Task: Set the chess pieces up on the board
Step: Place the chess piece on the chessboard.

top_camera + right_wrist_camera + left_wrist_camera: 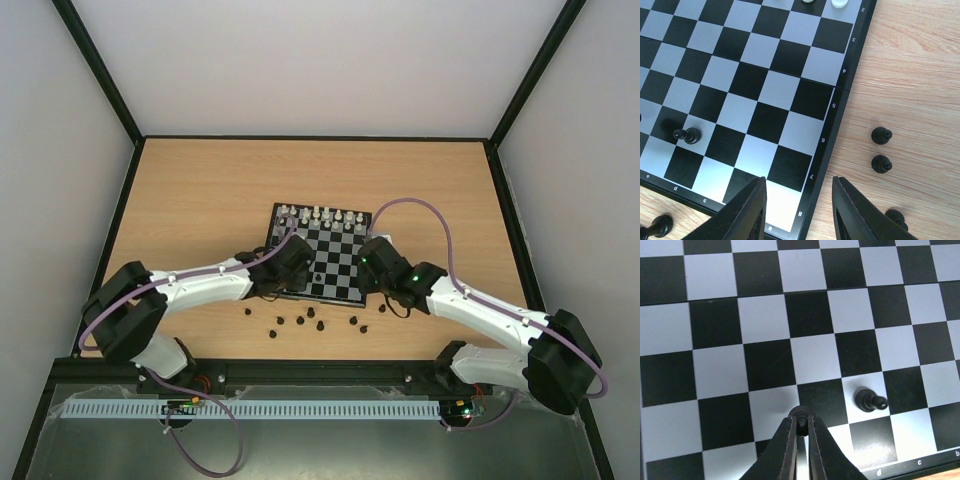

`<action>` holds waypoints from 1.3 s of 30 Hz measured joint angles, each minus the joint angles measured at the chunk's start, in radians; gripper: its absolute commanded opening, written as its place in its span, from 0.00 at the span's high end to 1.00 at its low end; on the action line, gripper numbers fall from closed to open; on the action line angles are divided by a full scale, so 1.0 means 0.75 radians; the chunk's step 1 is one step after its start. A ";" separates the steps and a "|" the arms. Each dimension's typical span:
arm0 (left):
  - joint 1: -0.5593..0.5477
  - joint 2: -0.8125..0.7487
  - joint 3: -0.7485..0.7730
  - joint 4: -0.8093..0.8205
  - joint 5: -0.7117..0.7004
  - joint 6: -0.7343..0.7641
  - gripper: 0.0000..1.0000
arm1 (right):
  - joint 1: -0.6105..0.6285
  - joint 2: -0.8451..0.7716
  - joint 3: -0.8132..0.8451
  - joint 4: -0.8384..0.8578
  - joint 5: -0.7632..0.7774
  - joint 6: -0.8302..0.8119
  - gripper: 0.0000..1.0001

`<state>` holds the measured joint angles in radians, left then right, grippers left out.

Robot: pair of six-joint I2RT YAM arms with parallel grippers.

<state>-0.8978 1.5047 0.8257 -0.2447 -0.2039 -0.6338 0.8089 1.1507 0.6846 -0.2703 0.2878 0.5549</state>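
Left claw (800, 426): fingers pressed together on a small black piece (800, 414), whose round top shows just past the tips. The claw is low over the board (715, 365), close to its lettered near edge.
Right claw (799, 200): fingers spread wide and holding nothing, hanging over the board's near right corner by the marks 7 and 8.
Closest neighbour: a lone black pawn (870, 400) sits on a pale square just right of the left claw's tips, not touching them. In the right wrist view it lies well to the left of the spread fingers.
Beside the right claw: three black pieces on bare wood just off the board's right side, two close together (881, 135) and a third partly hidden behind the right finger.
Loose black pieces (311, 313): scattered on the wooden table (200, 190) in a ragged line between the board's near edge and the arm bases, behind both claws.
White pieces (320, 214): ranked along the board's far edge, well apart from both claws.
Arms: the left arm (200, 285) and right arm (480, 310) stretch forward and inward from the table's near corners, with their wrists over the board's near half.
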 measured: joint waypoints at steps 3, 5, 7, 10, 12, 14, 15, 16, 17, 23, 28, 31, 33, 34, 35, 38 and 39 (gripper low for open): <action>-0.002 0.039 0.020 0.027 0.008 0.001 0.96 | -0.001 0.000 -0.008 0.000 0.004 0.004 0.64; -0.003 0.062 0.031 0.035 0.013 0.001 0.96 | -0.002 -0.001 -0.012 0.001 0.007 0.005 0.64; -0.005 0.085 0.044 0.040 0.017 0.001 0.95 | -0.004 -0.002 -0.016 0.001 0.010 0.005 0.63; -0.012 0.124 0.061 0.049 0.022 0.002 0.94 | -0.004 -0.012 -0.024 0.001 0.013 0.006 0.63; -0.016 0.144 0.065 0.051 0.024 0.002 0.94 | -0.005 -0.019 -0.030 0.001 0.013 0.007 0.63; -0.020 0.155 0.068 0.056 0.023 0.002 0.93 | -0.005 -0.026 -0.030 0.000 0.014 0.009 0.63; -0.021 0.155 0.073 0.056 0.024 0.001 0.92 | -0.005 -0.032 -0.032 0.001 0.014 0.009 0.63; -0.023 0.156 0.076 0.056 0.024 0.000 0.89 | -0.005 -0.039 -0.034 0.001 0.014 0.009 0.63; -0.025 0.156 0.078 0.056 0.024 -0.002 0.88 | -0.005 -0.043 -0.036 -0.001 0.014 0.009 0.63; -0.042 0.159 0.080 0.047 0.021 -0.004 0.83 | -0.006 -0.061 -0.047 0.000 0.015 0.010 0.63; -0.055 0.159 0.080 0.033 0.013 -0.005 0.82 | -0.006 -0.068 -0.054 -0.001 0.015 0.010 0.63; -0.056 0.159 0.080 0.025 0.001 -0.008 0.81 | -0.006 -0.070 -0.055 -0.001 0.015 0.011 0.63; -0.056 0.158 0.080 0.018 -0.012 -0.008 0.81 | -0.006 -0.072 -0.057 -0.001 0.014 0.011 0.63; -0.056 0.158 0.080 0.014 -0.017 -0.008 0.79 | -0.006 -0.072 -0.057 -0.001 0.015 0.012 0.63; -0.056 0.158 0.080 0.009 -0.023 -0.008 0.76 | -0.006 -0.073 -0.057 -0.001 0.015 0.012 0.63; -0.057 0.157 0.080 -0.007 -0.033 -0.014 0.67 | -0.006 -0.075 -0.057 -0.001 0.014 0.014 0.63; -0.057 0.157 0.080 -0.012 -0.036 -0.012 0.63 | -0.006 -0.076 -0.057 -0.001 0.014 0.015 0.63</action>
<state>-0.9405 1.6222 0.8856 -0.2535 -0.2310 -0.6430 0.8043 1.0939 0.6418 -0.2707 0.2985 0.5659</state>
